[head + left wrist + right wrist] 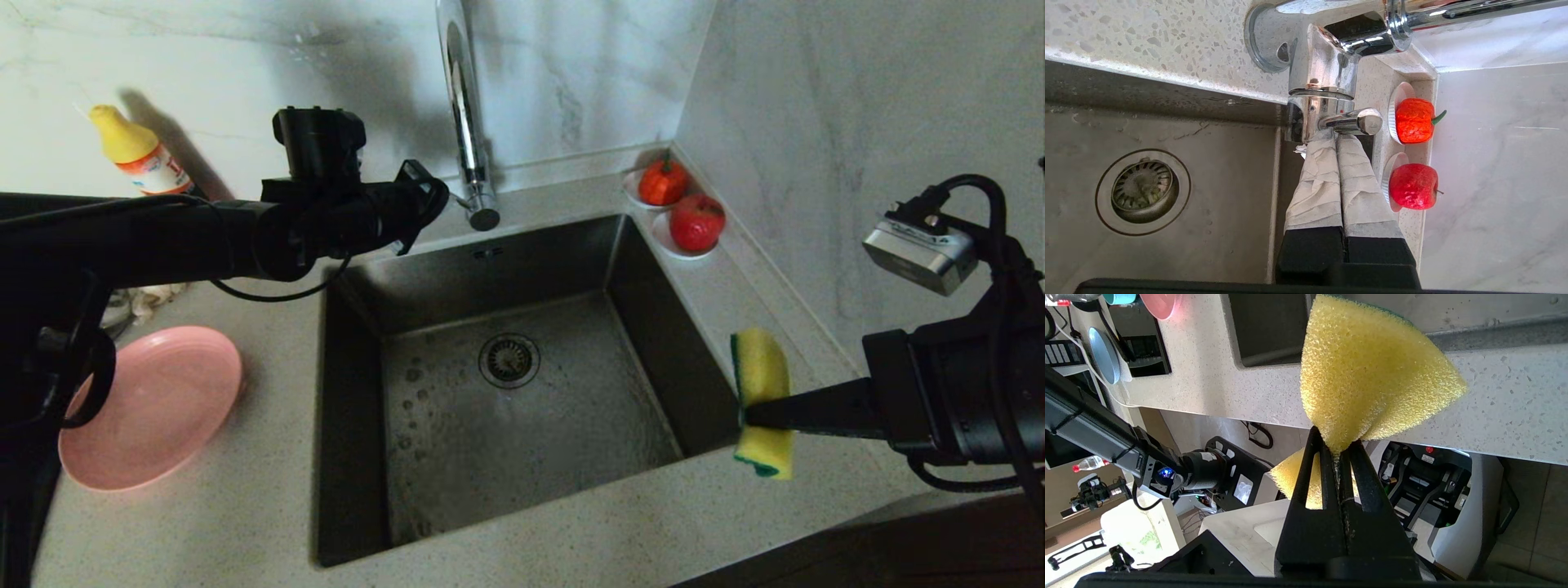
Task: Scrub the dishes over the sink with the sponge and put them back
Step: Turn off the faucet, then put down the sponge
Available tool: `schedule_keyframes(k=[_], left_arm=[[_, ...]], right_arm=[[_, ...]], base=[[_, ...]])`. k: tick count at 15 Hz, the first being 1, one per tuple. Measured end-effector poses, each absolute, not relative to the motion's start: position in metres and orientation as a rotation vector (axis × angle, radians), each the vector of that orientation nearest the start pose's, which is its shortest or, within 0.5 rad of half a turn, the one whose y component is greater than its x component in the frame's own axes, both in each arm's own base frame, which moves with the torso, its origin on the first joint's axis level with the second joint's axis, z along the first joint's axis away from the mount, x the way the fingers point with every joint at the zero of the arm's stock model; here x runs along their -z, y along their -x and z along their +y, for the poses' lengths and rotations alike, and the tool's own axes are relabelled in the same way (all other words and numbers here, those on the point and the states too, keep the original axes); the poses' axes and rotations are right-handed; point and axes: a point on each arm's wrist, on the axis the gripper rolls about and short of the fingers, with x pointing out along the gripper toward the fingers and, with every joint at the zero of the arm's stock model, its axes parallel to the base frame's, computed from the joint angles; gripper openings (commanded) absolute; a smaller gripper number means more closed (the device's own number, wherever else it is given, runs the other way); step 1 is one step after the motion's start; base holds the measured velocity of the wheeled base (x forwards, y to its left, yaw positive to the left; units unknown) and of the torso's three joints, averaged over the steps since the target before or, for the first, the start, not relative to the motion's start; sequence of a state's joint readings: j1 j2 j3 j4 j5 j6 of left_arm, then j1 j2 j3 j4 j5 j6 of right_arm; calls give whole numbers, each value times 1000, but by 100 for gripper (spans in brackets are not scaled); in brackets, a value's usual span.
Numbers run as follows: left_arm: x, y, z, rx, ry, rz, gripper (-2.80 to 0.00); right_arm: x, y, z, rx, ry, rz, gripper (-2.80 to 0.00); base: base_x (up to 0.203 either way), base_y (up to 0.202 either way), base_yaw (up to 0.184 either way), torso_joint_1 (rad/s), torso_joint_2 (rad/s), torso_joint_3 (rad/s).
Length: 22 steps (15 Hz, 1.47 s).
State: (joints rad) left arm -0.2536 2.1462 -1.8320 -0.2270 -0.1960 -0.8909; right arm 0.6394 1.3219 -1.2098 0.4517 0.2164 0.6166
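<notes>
Kitchen: steel sink (490,392), chrome tap (465,114), speckled counter (204,523), marble backsplash (571,73).

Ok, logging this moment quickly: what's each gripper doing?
Left gripper: shut, empty, tips at the tap handle.
Right gripper: shut on the sponge.

The sink (506,425) basin lies open from above — only the drain strainer (509,359) on its floor. At the back rim the tap (467,122) rises, with the left gripper (1336,139) pressed shut against its lever. Two saucers with red fruit (682,208) fill the back-right counter (245,523) corner.
</notes>
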Motion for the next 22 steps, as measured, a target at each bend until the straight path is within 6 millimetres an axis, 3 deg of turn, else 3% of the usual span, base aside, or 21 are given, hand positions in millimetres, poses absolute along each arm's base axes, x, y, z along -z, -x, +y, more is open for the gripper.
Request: schedule_keyframes(k=[5,9,12,15,19,22], left_arm=[[-270,-429,-114,382,874,278,-280],[-297,-387,-106,399,872,267,-280],[-323,-339,-94,405,825,249,-280],[-341,-281,-77,354,624,228,-280],[-343,-208,-50,88,263,114,-280],[-328,-148,-31,-12,155,83,-280]], right_arm=[[-292,-152,119,-628,-442,798,-280],[-292,-152,119,-625,-440,797,-280],[-293,-152,119,-621,-440,792,-280],[-293,-150,117,-610,-438,789,-280],[-294,-147,111,-588,-440,775,-280],[-291,-142,107,-575,-436,780,-280]], base=[[0,0,0,0,0,0],[0,0,0,0,0,0],[0,0,0,0,0,0],[0,0,0,0,0,0],[0,0,0,0,0,0],[0,0,0,0,0,0]])
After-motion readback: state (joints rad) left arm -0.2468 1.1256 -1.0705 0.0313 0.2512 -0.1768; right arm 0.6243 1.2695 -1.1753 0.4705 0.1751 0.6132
